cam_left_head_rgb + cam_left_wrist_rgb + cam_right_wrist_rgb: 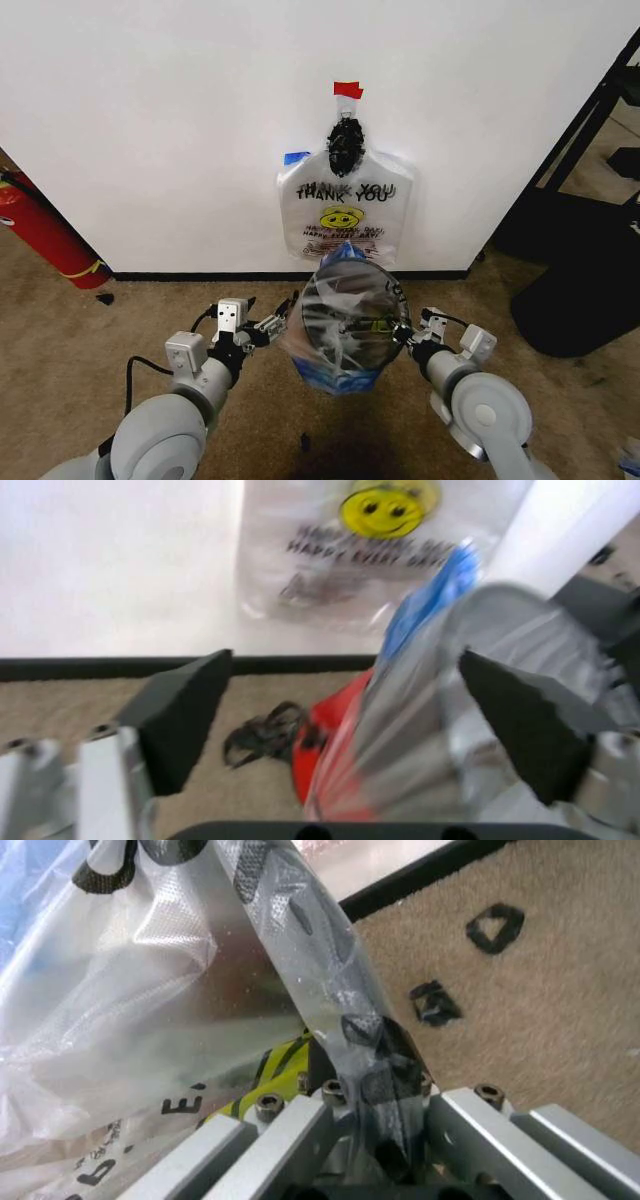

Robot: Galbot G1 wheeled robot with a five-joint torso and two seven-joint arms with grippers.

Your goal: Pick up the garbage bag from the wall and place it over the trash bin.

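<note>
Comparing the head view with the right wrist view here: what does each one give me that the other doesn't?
Head view adds: a wall bag hanging under red tape, the fire extinguisher, the left gripper at the trash bin rim.
Right wrist view adds: a stretched strip of plastic pinched in the right gripper, and black floor marks.
Shared: the garbage bag over the bin, the right gripper, tan carpet.
</note>
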